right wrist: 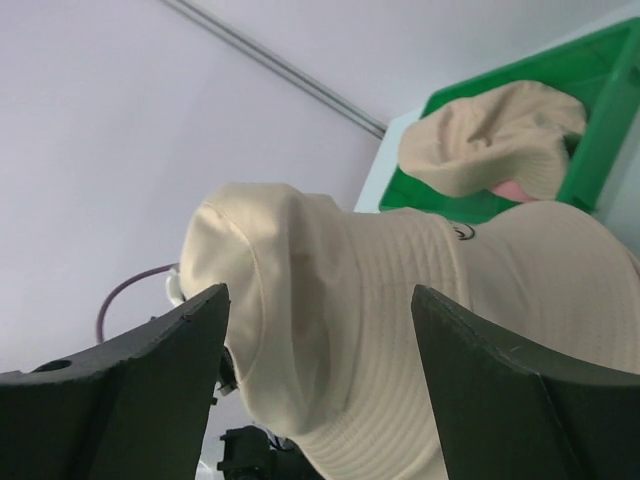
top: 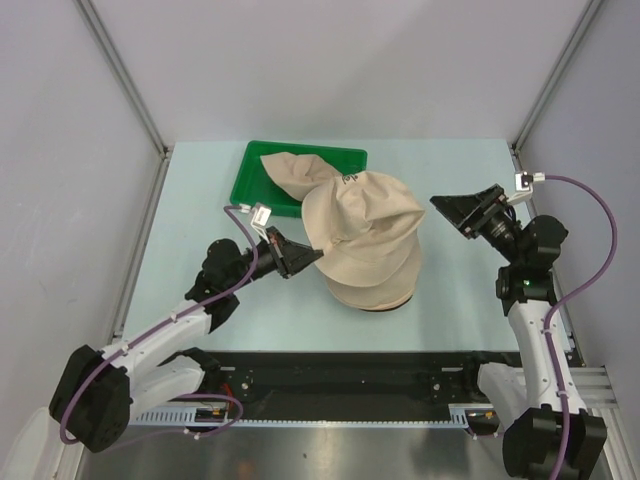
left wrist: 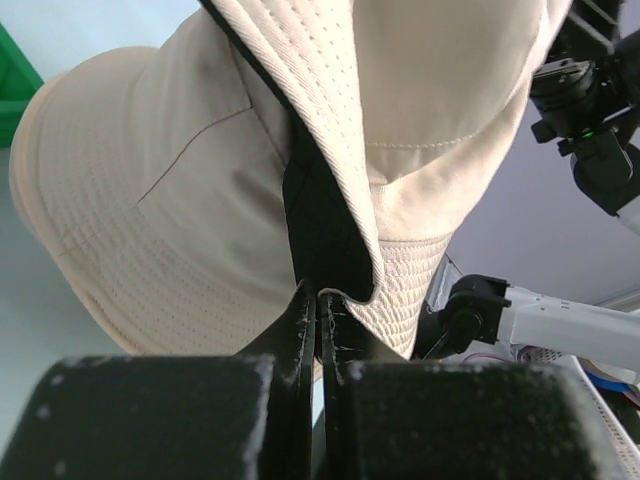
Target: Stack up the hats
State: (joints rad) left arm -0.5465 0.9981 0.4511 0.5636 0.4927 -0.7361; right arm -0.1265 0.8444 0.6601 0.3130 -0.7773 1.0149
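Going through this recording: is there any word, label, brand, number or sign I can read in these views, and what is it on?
No text is readable in any view.
On the top hat, a small dark mark: too small and blurred to read, in both the top and right wrist views.
The green tray shows no lettering.

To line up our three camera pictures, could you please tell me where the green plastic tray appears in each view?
Top external: the green plastic tray sits at upper centre, with a crumpled beige hat lying in it.
Left wrist: only a sliver of the tray shows, at the left edge.
Right wrist: the tray is at upper right, holding the same crumpled hat.
Shared landmark: the pile of beige fabric brimmed hats, next to the tray in all three views.
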